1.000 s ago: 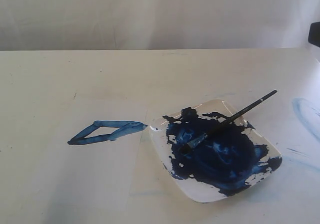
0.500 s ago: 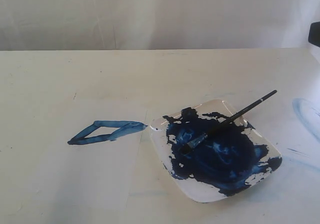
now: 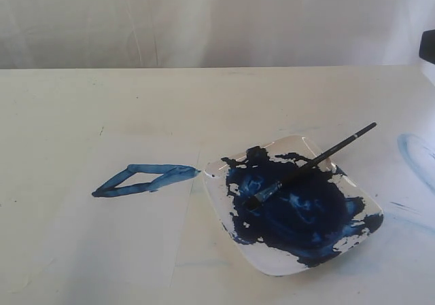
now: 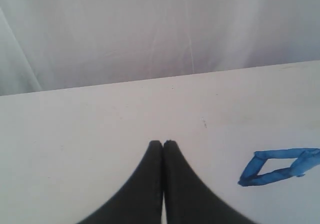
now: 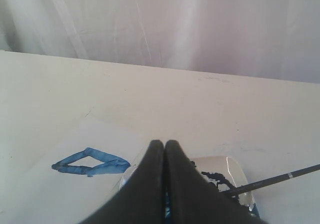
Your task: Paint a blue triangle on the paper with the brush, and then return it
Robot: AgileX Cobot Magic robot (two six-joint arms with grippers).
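The blue triangle point(image 3: 144, 179) lies painted on the paper point(image 3: 102, 237), a white sheet left of the plate; it also shows in the left wrist view as the triangle point(image 4: 280, 166) and in the right wrist view as the triangle point(image 5: 90, 162). The brush point(image 3: 309, 164) rests across the plate point(image 3: 292, 145), bristles in the dark-blue paint pool point(image 3: 292, 213), handle point(image 5: 280, 178) sticking out past the far rim. No gripper appears in the exterior view. My left gripper point(image 4: 162, 144) is shut and empty above bare table. My right gripper point(image 5: 164, 143) is shut and empty, held high on the near side of the plate point(image 5: 232, 166).
A faint pale-blue curved smear point(image 3: 416, 157) marks the table at the right edge. A dark object point(image 3: 427, 47) sits at the far right by the white backdrop. The table's far edge point(image 3: 204, 68) runs along the curtain.
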